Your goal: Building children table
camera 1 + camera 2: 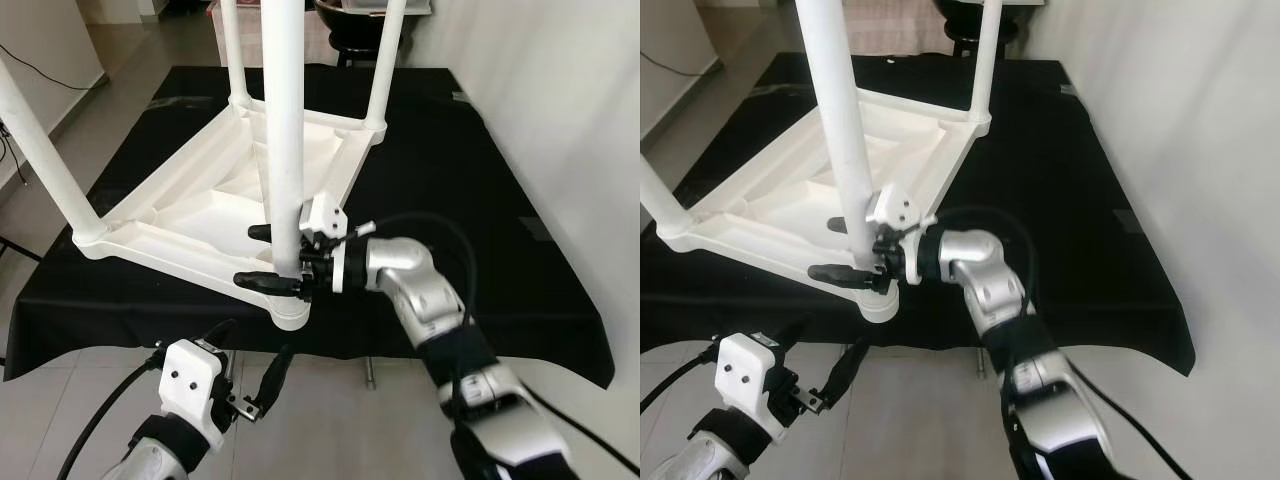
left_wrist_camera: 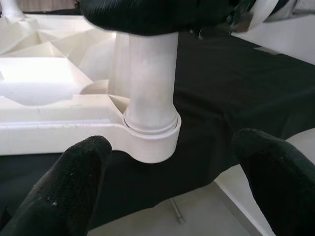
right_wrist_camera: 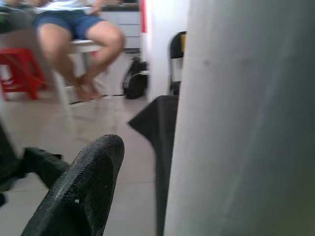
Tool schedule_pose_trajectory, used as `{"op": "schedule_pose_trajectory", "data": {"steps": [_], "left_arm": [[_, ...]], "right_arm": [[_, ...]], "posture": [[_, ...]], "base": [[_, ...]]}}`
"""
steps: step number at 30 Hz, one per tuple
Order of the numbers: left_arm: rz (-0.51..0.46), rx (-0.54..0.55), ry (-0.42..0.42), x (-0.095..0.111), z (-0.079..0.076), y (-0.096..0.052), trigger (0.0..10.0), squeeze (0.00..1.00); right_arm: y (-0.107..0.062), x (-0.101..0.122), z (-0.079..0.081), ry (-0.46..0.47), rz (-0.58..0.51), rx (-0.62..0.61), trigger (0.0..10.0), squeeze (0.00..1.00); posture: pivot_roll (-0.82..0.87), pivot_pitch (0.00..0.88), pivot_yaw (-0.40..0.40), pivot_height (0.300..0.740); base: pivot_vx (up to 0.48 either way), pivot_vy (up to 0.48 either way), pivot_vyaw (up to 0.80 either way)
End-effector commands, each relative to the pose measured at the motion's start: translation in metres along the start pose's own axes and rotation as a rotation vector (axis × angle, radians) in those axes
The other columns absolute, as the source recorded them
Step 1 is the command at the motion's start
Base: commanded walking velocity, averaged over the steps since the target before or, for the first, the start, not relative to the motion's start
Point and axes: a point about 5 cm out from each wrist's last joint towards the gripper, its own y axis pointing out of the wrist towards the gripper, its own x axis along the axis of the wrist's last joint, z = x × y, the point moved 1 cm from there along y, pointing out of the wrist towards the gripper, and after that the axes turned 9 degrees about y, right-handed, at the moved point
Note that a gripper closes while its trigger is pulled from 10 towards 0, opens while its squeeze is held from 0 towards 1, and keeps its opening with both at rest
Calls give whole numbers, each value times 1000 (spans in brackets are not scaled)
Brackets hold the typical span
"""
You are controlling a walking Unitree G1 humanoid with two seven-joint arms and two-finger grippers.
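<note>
The white children's table (image 1: 170, 215) lies upside down on a black cloth (image 1: 470, 200). Its nearest leg (image 1: 285, 120) stands upright in the front corner socket (image 1: 290, 312). My right gripper (image 1: 245, 257) reaches in from the right just above that socket, one finger behind the leg and one in front. In the right wrist view a gap shows between the finger (image 3: 83, 182) and the leg (image 3: 246, 118). My left gripper (image 1: 248, 360) hangs open below the cloth's front edge, pointing up at the socket (image 2: 150, 137), its fingers (image 2: 64, 187) spread wide.
Three more legs stand up: one at the left (image 1: 45, 150) and two at the back (image 1: 388, 60), (image 1: 232, 50). A pale wall (image 1: 580, 120) runs along the right. A person (image 3: 74, 34) sits on a stool across the room, beside a red stool (image 3: 19, 69).
</note>
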Motion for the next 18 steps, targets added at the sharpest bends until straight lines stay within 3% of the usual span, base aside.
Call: {"op": "schedule_pose_trajectory", "data": {"steps": [1,3,4,13,16,18], "left_arm": [[21,-8,11,0,-2,-4,10000,0],[22,-8,11,1,-3,-5,10000,0],[24,-8,12,1,-3,-6,10000,0],[30,-11,10,2,-4,-7,10000,0],[31,-12,10,1,-3,-6,10000,0],[31,-12,10,1,-3,-6,10000,0]], "right_arm": [[1,2,0,12,-10,51,8863,0],[0,4,-3,15,-3,75,8863,0],[0,3,-4,19,4,85,0,0],[-5,-5,-7,35,15,88,0,0],[-20,-20,-13,22,32,-71,0,0],[-20,-20,-13,22,32,-71,0,0]], "posture": [[69,224,-69,740],[72,233,-70,740],[74,235,-71,740],[68,238,-65,740],[58,235,-65,740],[58,235,-65,740]], "base": [[0,0,0],[0,0,0],[0,0,0],[0,0,0],[0,0,0],[0,0,0]]}}
